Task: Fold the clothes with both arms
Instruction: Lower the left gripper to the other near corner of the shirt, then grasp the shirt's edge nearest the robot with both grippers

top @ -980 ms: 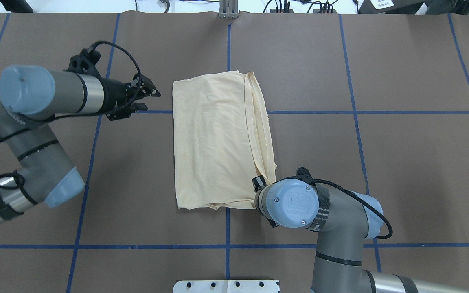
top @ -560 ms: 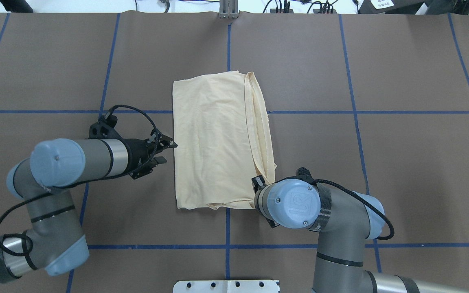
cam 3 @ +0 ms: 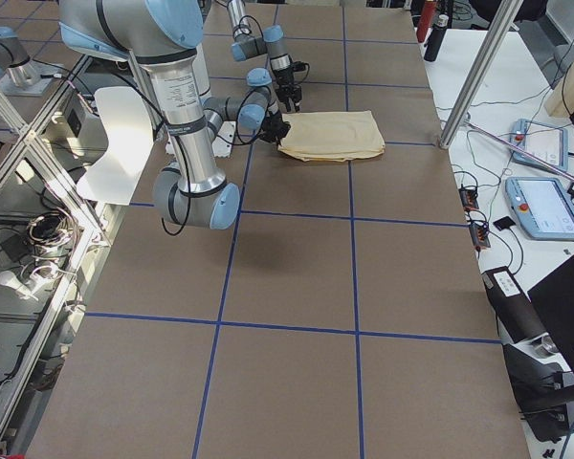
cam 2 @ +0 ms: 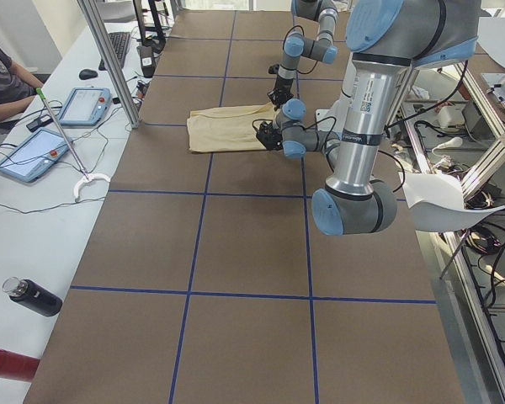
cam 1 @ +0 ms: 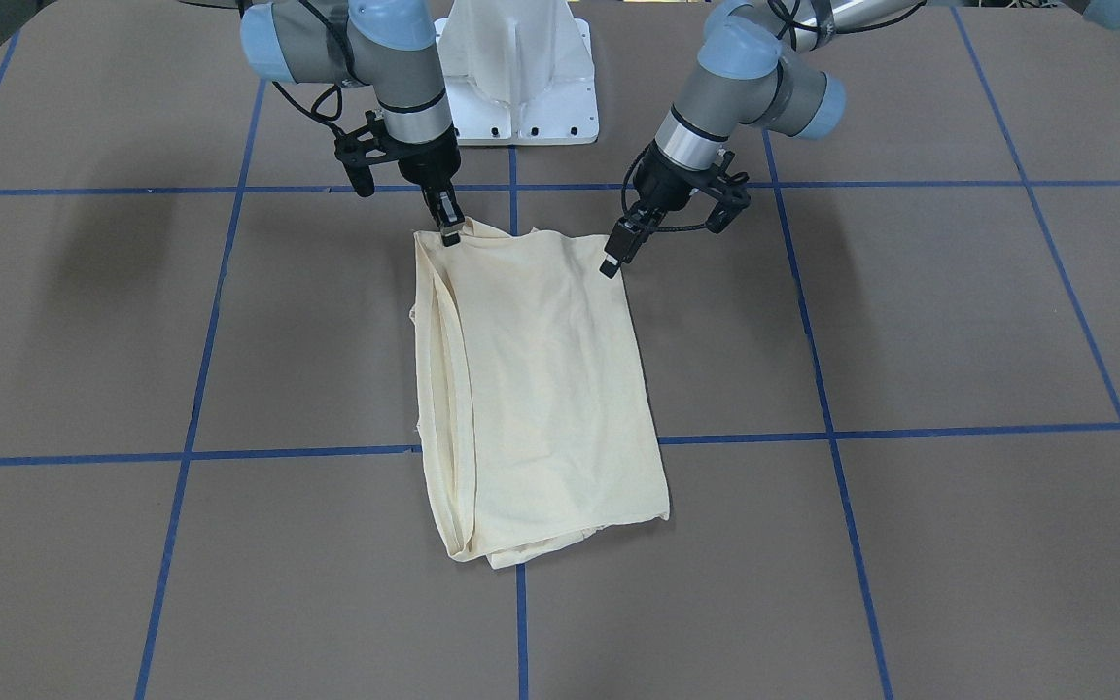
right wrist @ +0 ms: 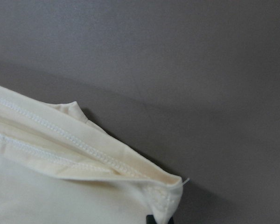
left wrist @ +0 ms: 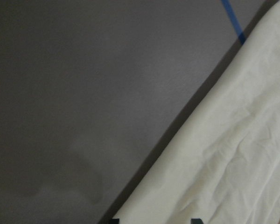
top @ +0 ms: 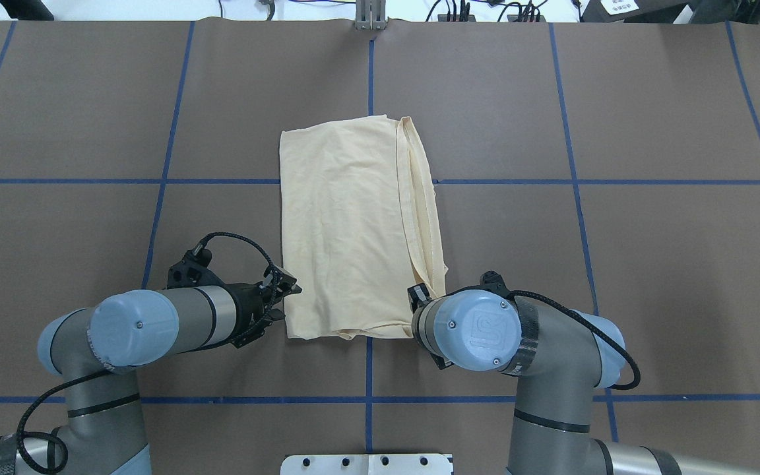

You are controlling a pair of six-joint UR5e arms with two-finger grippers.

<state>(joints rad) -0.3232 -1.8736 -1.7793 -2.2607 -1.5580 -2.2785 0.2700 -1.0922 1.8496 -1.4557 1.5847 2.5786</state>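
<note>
Overhead exterior shows the shirt (top: 353, 224) lying mid-table, folded into a long strip. The right gripper (cam 1: 449, 233) pinches one near corner; the left gripper (top: 287, 301) hangs spread just beside the other. It probably must close there before both lift for the cross fold.

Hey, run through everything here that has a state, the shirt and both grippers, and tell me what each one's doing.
shirt, folded into a long narrow rectangle, lying flat on the table, no print showing.
right gripper, shut on the shirt's near corner on the robot's right side.
left gripper, open, fingers at the shirt's other near corner, not gripping it.
</note>
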